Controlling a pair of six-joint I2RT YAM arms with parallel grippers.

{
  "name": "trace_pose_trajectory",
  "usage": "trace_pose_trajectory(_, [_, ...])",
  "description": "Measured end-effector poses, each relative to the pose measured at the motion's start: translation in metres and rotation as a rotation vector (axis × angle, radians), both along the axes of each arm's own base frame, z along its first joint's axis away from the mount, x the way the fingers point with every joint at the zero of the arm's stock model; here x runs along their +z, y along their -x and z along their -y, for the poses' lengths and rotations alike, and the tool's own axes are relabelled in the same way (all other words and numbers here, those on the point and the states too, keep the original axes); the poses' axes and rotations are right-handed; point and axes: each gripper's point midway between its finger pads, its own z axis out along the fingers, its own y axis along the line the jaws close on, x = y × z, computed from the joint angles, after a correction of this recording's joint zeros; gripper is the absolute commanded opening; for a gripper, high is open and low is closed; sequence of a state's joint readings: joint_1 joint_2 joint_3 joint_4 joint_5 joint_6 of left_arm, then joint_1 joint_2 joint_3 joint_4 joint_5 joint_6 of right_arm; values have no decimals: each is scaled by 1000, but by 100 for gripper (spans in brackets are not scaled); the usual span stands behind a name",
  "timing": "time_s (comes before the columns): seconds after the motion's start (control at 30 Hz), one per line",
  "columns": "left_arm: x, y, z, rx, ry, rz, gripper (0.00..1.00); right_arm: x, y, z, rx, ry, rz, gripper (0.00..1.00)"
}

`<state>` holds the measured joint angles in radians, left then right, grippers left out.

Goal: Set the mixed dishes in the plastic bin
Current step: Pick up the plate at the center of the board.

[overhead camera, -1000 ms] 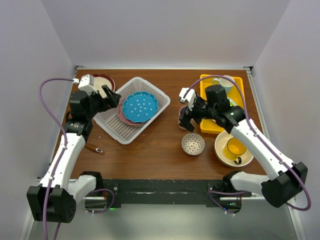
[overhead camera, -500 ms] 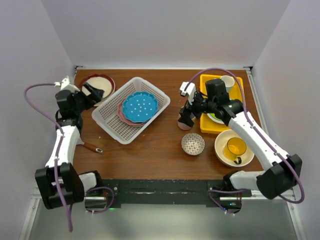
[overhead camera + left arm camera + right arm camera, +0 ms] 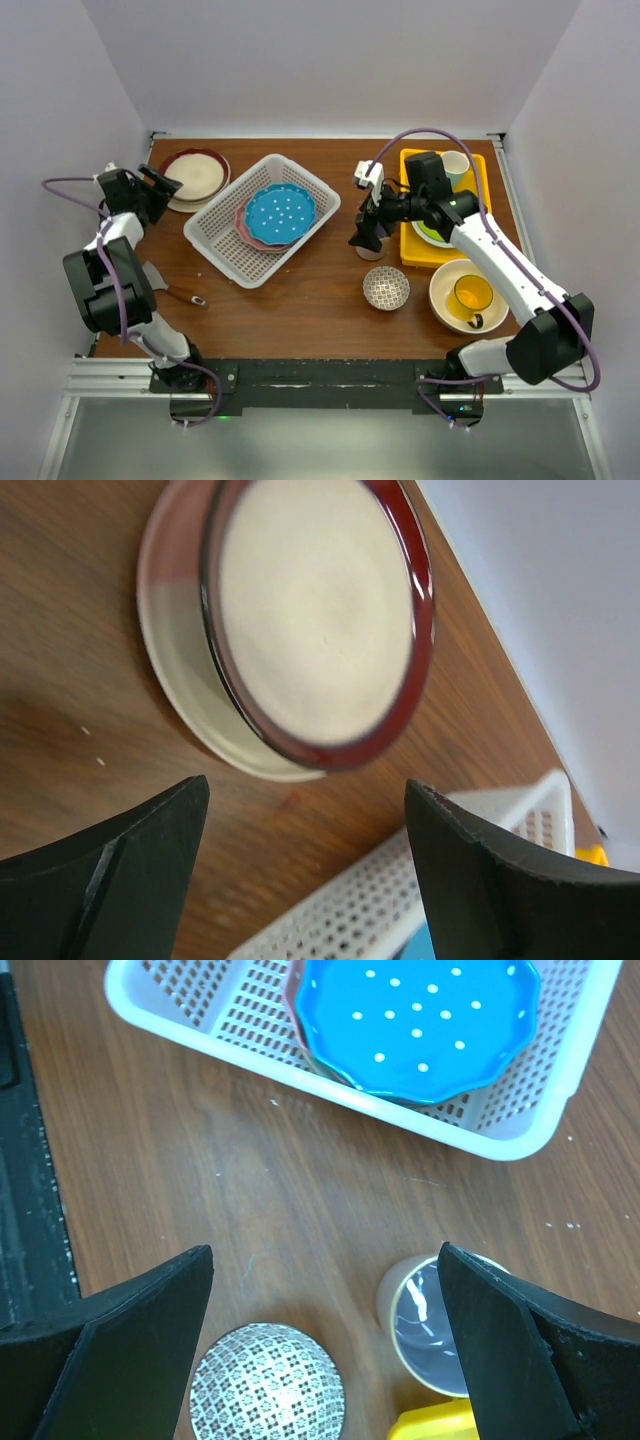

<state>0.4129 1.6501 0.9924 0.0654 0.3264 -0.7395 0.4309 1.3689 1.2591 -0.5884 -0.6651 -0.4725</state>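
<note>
plastic bin (image 3: 222, 248) holds two plates (image 3: 280, 212), another two-plate stack (image 3: 320, 630) sits by the spread left gripper (image 3: 305, 783); right gripper (image 3: 325, 1250) spread too.

We're looking at a brown wood-grain rectangular table (image 3: 300, 290), boxed in by plain matte white walls: a back wall (image 3: 330, 60) rising at the table's far edge, a left wall (image 3: 60, 110) and a right wall (image 3: 590, 100) along its sides. At the table's near edge runs a flat black bar (image 3: 320, 375) on a silver metal rail (image 3: 110, 368), with a dull grey surface (image 3: 320, 445) beyond. The light is soft and even, and shadows on the table are faint.
</note>
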Motion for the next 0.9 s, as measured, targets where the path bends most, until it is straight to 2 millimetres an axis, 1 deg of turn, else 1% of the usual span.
trace_pose_trajectory(0.13, [2, -13, -23, 81, -48, -37, 75, 3, 8, -1, 23, -21, 0, 98])
trace_pose_trajectory(0.2, [0, -17, -30, 103, -60, -53, 73, 4, 9, -2, 30, -27, 0, 98])
trace_pose_trajectory(0.33, [-20, -24, -41, 121, -74, -115, 70, 3, 10, -3, 36, -30, -4, 98])
trace_pose_trajectory(0.4, [-32, -24, -43, 125, -74, -155, 69, 3, 11, -3, 39, -32, -5, 98])
trace_pose_trajectory(0.53, [-47, -28, -47, 120, -78, -199, 66, 3, 12, -3, 42, -35, -4, 98])
trace_pose_trajectory(0.67, [-49, -35, -51, 115, -88, -212, 64, 2, 12, -3, 44, -36, -4, 98])
trace_pose_trajectory(0.77, [-48, -42, -53, 111, -100, -209, 59, 0, 13, -3, 45, -35, -9, 98])
trace_pose_trajectory(0.9, [-51, -51, -52, 100, -109, -214, 56, 0, 13, -3, 48, -36, -9, 98])
